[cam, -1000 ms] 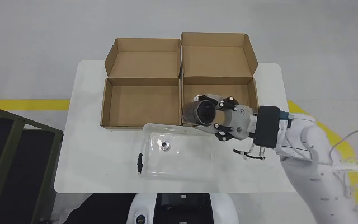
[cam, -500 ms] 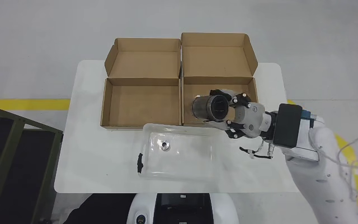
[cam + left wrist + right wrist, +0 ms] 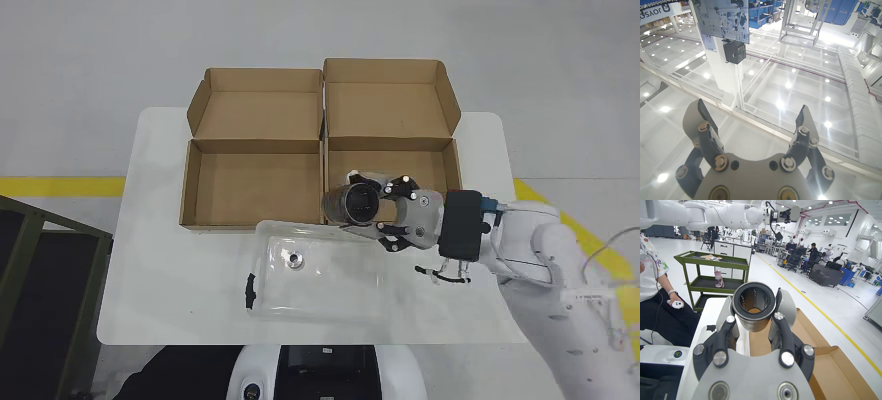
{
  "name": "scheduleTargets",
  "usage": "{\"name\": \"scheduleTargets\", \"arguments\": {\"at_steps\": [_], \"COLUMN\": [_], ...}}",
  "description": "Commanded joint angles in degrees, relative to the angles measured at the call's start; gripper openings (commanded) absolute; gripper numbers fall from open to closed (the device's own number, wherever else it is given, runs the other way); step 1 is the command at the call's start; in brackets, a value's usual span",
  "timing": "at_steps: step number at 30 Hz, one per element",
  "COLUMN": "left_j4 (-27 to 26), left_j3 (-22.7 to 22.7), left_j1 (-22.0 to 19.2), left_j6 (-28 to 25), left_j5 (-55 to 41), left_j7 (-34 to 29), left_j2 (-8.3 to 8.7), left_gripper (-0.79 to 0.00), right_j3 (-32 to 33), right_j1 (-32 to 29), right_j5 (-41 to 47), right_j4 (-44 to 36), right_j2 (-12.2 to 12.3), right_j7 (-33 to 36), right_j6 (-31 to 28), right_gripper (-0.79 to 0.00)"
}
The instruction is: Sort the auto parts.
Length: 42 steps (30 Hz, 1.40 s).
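Carried leftward, the cylindrical bearing (image 3: 754, 308) sits clamped between right fingers (image 3: 787, 307).

Concealed, cropped and indeterminate items.

In the top view the right hand (image 3: 368, 207) and the metal sleeve (image 3: 352, 203) it clamps cover the near left corner of the right cardboard box (image 3: 430, 165), so the floor and wall there are unseen. The small round part (image 3: 294, 260) in the clear tray (image 3: 330, 290) is too small to identify. In the right wrist view the sleeve's end toward the palm is hidden between the fingers (image 3: 787, 306), and the box runs off the picture's edge. The left hand (image 3: 752, 113) has its base cut off by the edge of its own wrist view.
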Motion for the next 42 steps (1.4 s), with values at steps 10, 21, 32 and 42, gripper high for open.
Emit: {"name": "scheduleTargets", "arguments": {"at_steps": [10,21,32,42], "left_j4": [0.00,0.00,0.00,0.00], "left_j3": [0.00,0.00,0.00,0.00], "left_j1": [0.00,0.00,0.00,0.00], "left_j6": [0.00,0.00,0.00,0.00], "left_j5": [0.00,0.00,0.00,0.00], "left_j7": [0.00,0.00,0.00,0.00], "left_j2": [0.00,0.00,0.00,0.00], "left_gripper": [0.000,0.000,0.000,0.000], "right_j3": [-9.28,-18.72,-26.40,-33.01], "right_j1": [5.05,13.62,21.91,27.81], "right_j5": [-1.67,-4.28,-5.51,-5.30], "right_j4": [6.38,14.36,22.33,30.45], "right_j2": [-1.44,-4.13,-7.59,-11.45], "right_j7": [4.61,8.50,10.45,12.11], "right_j6": [1.41,5.12,9.14,12.71], "right_gripper": [-0.785,-0.785,-0.785,-0.785]}}
